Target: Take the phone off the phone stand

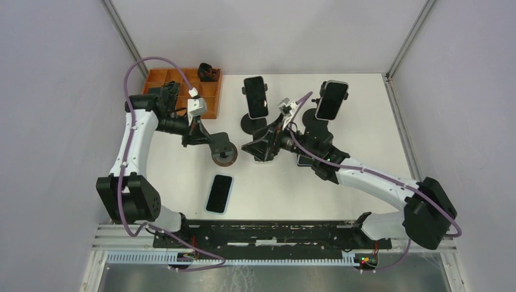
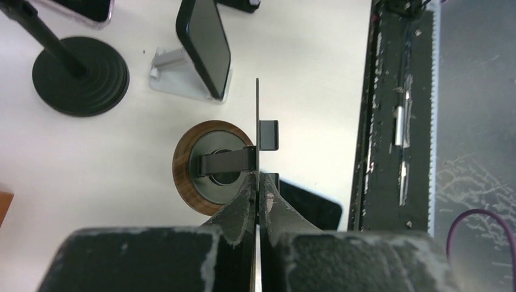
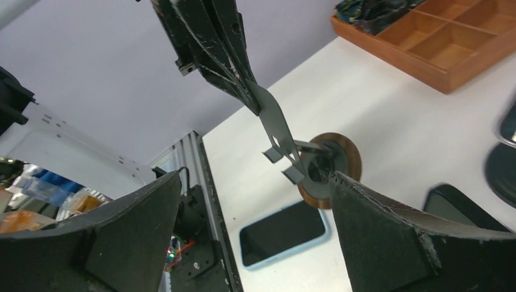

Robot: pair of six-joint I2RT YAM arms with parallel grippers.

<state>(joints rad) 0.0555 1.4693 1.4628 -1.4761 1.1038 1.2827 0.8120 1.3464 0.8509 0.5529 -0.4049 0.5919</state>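
Observation:
The phone (image 1: 219, 193) in a light blue case lies flat, screen up, on the table in front of a phone stand with a round wooden base (image 1: 224, 156). My left gripper (image 1: 211, 143) is shut on the stand's thin dark back plate (image 2: 257, 121), which holds no phone. The wrist view shows the fingers (image 2: 243, 201) pinching the plate's edge above the base (image 2: 185, 173). My right gripper (image 1: 257, 149) is open and empty just right of the stand. In its wrist view (image 3: 255, 179) the phone (image 3: 283, 231) lies between the fingers and the stand plate (image 3: 275, 131) is beyond.
Two more phones stand on black stands at the back (image 1: 256, 97) (image 1: 331, 100). Another phone (image 2: 205, 45) leans on a small silver stand under my right gripper. An orange compartment tray (image 1: 182, 85) sits back left. The table's front rail (image 1: 274, 231) is close to the flat phone.

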